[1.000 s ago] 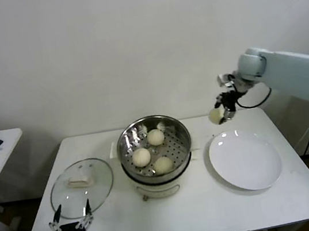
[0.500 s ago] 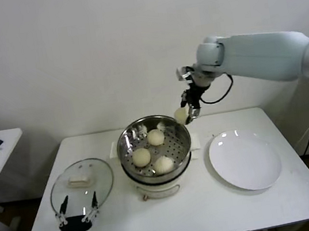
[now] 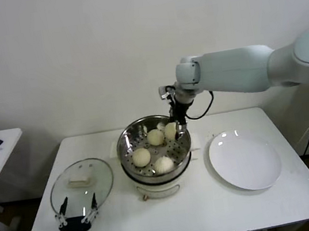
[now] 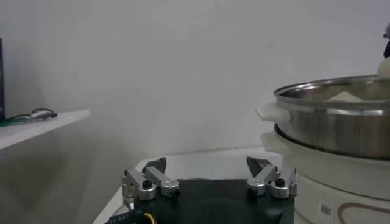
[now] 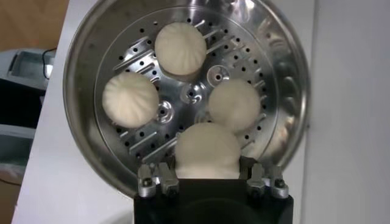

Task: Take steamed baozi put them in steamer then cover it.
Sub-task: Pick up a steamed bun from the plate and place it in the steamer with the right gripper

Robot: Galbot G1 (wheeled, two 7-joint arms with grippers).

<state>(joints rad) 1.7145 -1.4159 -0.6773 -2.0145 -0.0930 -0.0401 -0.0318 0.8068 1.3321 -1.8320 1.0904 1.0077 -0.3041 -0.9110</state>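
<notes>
The right gripper grasps the fourth baozi over the steamer, which sits mid-table toward the back edge with three baozi inside. The cover lies near the left edge. The left gripper hovers spread wide by the front-left corner.

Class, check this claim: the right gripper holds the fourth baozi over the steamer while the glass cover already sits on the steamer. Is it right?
Not quite. The right gripper does hold the fourth baozi over the steamer, but the cover lies on the table beside the steamer, which is uncovered. The head view shows it.
</notes>
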